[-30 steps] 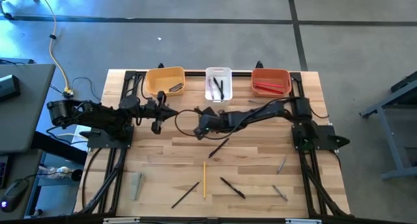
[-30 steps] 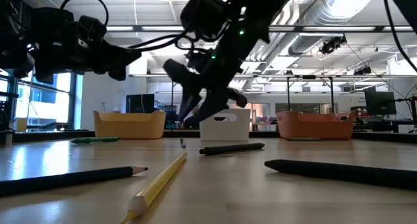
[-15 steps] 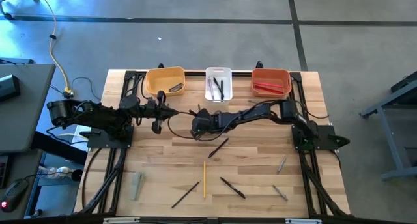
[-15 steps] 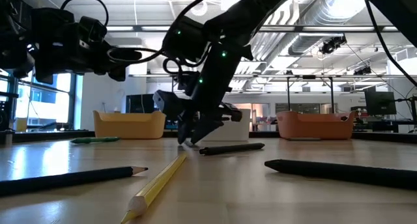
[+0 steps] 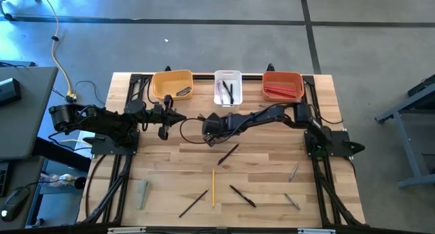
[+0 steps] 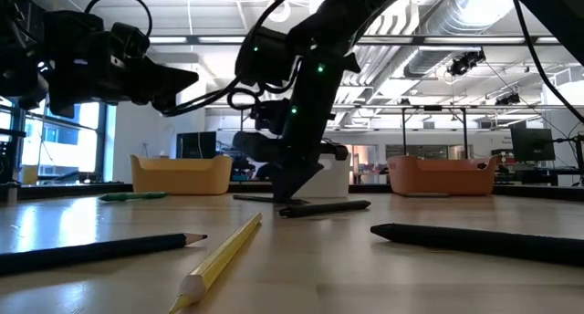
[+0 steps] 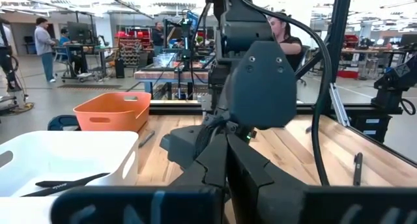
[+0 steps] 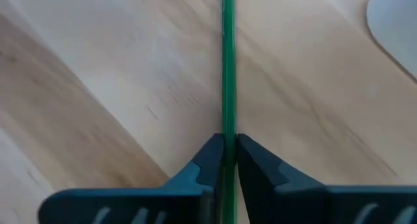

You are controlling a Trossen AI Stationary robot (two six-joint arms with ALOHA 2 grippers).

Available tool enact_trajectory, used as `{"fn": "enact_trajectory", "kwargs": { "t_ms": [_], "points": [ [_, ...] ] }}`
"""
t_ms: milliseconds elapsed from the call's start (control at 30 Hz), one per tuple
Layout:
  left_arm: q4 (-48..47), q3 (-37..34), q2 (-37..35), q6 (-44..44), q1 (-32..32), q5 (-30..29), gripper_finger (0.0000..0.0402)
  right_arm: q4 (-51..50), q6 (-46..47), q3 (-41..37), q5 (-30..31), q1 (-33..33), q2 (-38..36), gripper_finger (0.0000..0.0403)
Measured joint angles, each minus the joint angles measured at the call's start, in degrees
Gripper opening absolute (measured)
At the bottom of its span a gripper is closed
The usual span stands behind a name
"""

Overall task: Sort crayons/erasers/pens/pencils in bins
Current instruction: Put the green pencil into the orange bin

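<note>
A thin green pen (image 8: 228,68) lies flat on the wooden table (image 5: 272,173), and in the right wrist view it runs straight out from between the right gripper (image 8: 227,160), whose two dark fingertips (image 8: 210,160) are pressed against its sides, clamped on it. In the high view that right gripper (image 5: 208,127) sits low over the table toward the far edge, just in front of the white bin (image 5: 228,88); the pen itself is too thin to pick out there. In the low view the gripper (image 6: 290,197) reaches down to the boards, with a thin stick lying level at its tip.

The three bins stand in a row along the far edge: the yellow-orange bin (image 5: 172,85) on the left, the white bin in the middle holding a few dark pens (image 5: 228,91), and the red-orange bin (image 5: 283,85) on the right holding red pencils (image 5: 282,92).

More items are loose on the near half of the table: a black pen (image 5: 228,153) just near of the right gripper, a yellow pencil (image 5: 213,187) toward the near edge, a black pencil (image 5: 193,203) (image 5: 242,196) on its left and another black pen on its right, two small grey sticks (image 5: 293,172) (image 5: 291,201) toward the right edge, and a pale grey block (image 5: 142,193) toward the left edge.

The left gripper (image 5: 171,118) waits in front of the yellow-orange bin, off the boards, fingers together and empty.
</note>
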Motion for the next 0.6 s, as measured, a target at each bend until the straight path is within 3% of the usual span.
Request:
{"fn": "enact_trajectory", "kwargs": {
  "t_ms": [267,600],
  "points": [
    [0.02,0.00,0.00,-0.44,0.02,-0.04,0.0001,-6.25,-6.74,-0.52,-5.69,-1.59,-2.66,0.0029],
    [0.01,0.02,-0.01,-0.96,0.35,-0.33,0.0000,-17.21,-11.92,-0.72,-5.38,-2.07,-8.91,0.0029]
  ]
}}
